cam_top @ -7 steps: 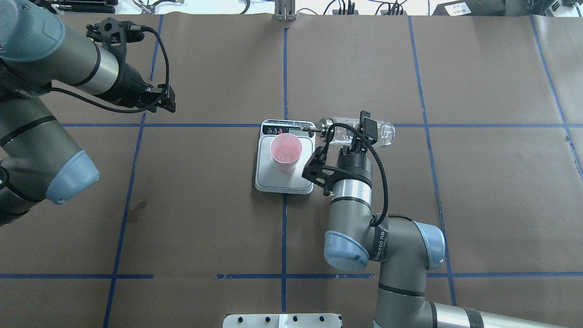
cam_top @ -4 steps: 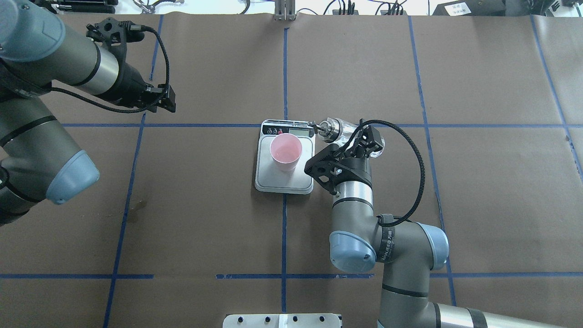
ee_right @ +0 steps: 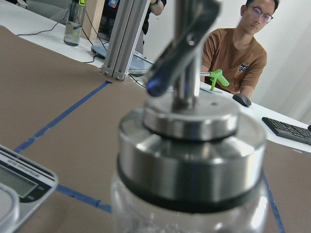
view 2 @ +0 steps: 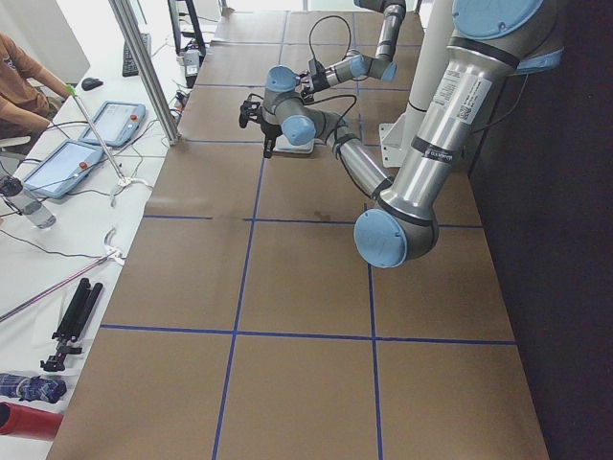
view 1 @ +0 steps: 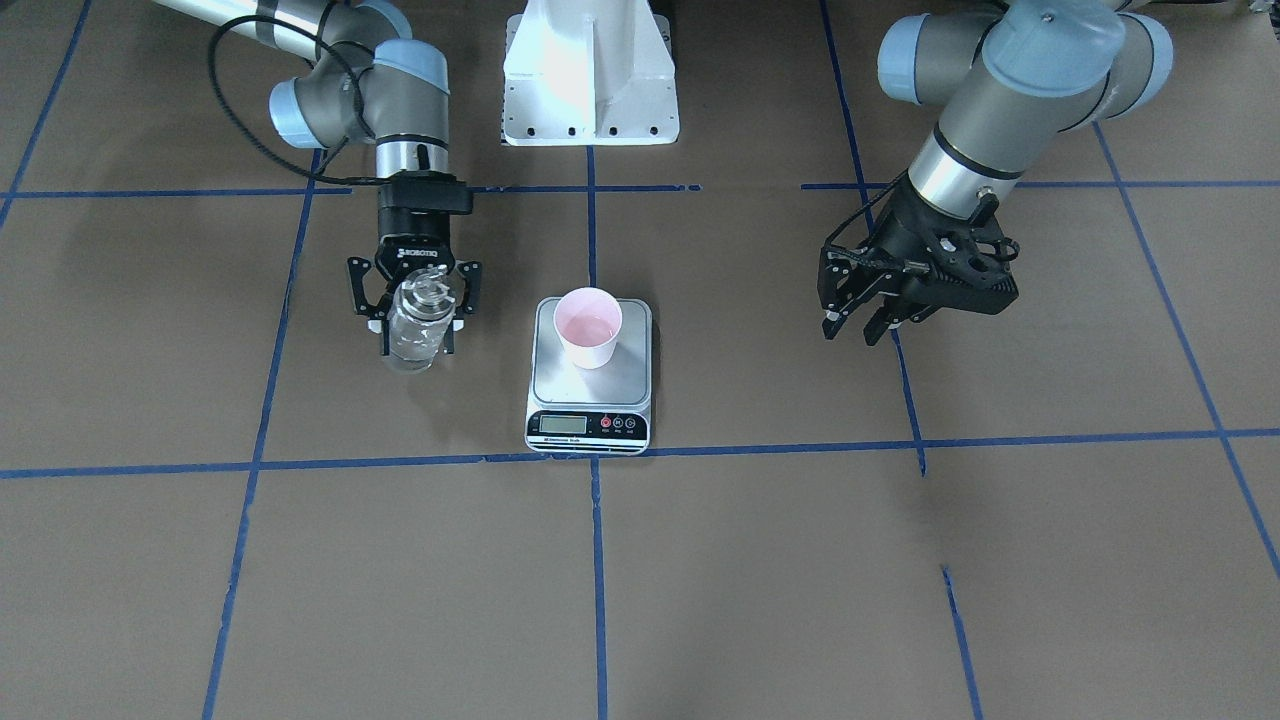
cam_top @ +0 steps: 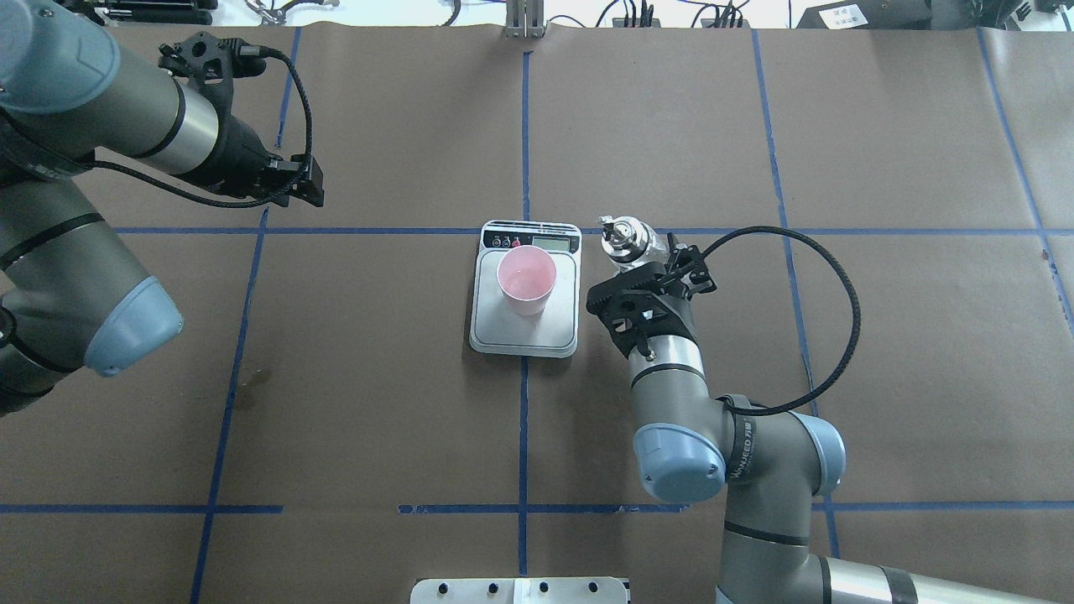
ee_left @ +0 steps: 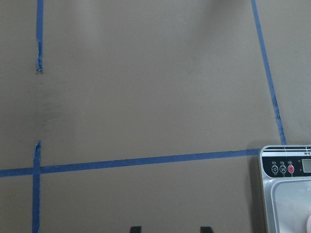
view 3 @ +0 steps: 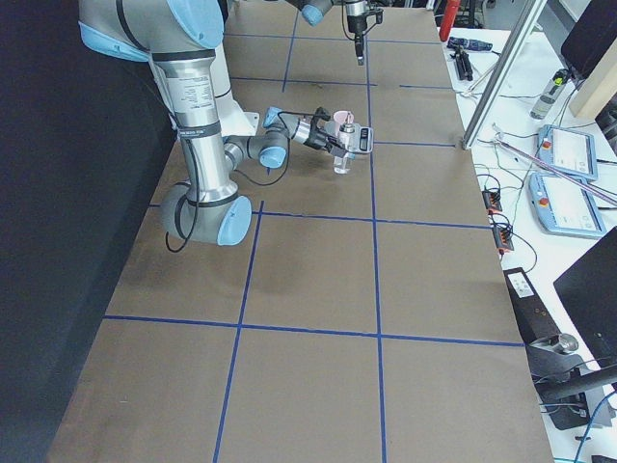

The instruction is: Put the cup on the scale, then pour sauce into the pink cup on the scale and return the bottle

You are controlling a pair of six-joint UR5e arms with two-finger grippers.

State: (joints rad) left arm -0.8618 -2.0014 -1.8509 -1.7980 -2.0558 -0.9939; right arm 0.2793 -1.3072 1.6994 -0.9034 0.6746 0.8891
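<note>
One tapered pale-pink paper cup (view 1: pixel 590 335) stands on one flat steel-topped scale (view 1: pixel 627 378). The right gripper (view 1: pixel 415 347) clamps one clear glass bottle (view 1: pixel 414 322); the left gripper (view 1: pixel 852 335) stands about half open.

Blocked centrally on the worktop (cam_top: pixel 377 377) by the scale (cam_top: pixel 524 331) carrying the cup (cam_top: pixel 526 281) and, just beside, the bottle (cam_top: pixel 625 237); passable elsewhere.

Pink cup (view 1: pixel 589 343) upright on scale (view 1: pixel 590 398); bottle (view 1: pixel 417 322) upright beside

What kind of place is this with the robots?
Probably a robot lab: a left arm and a right arm work over a table marked with blue tape lines, with control tablets on a side desk.
</note>
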